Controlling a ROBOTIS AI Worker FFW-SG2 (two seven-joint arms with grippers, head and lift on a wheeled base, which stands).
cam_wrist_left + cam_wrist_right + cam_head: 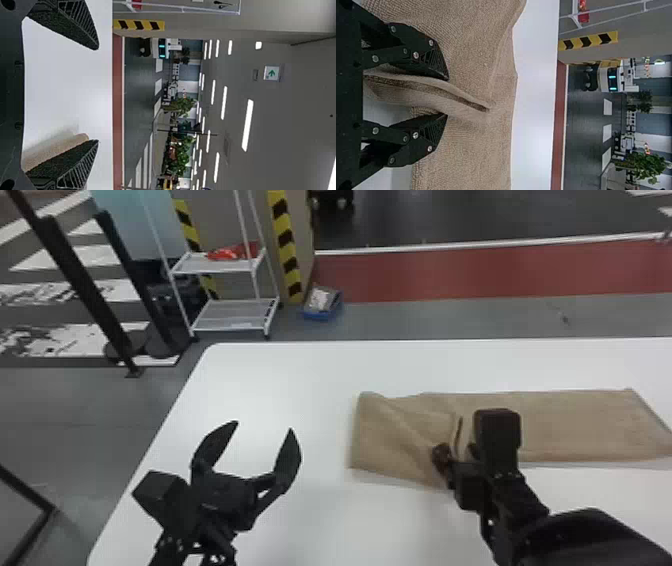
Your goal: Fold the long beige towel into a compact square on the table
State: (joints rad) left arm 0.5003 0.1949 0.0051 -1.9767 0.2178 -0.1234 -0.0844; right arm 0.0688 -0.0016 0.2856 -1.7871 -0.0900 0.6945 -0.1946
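Straddling a ridge [429, 93] of towel [575, 425] on worktop [300, 375] with part-open jaws of right gripper [447, 97] — liable to snag and skew layers if withdrawn off-line. Keep left gripper [264, 425], wide-open and empty, clear.

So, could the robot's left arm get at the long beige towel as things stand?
Probably yes: the open, black left gripper hangs left of the towel, nothing visible between them, and the right gripper sits farther right.
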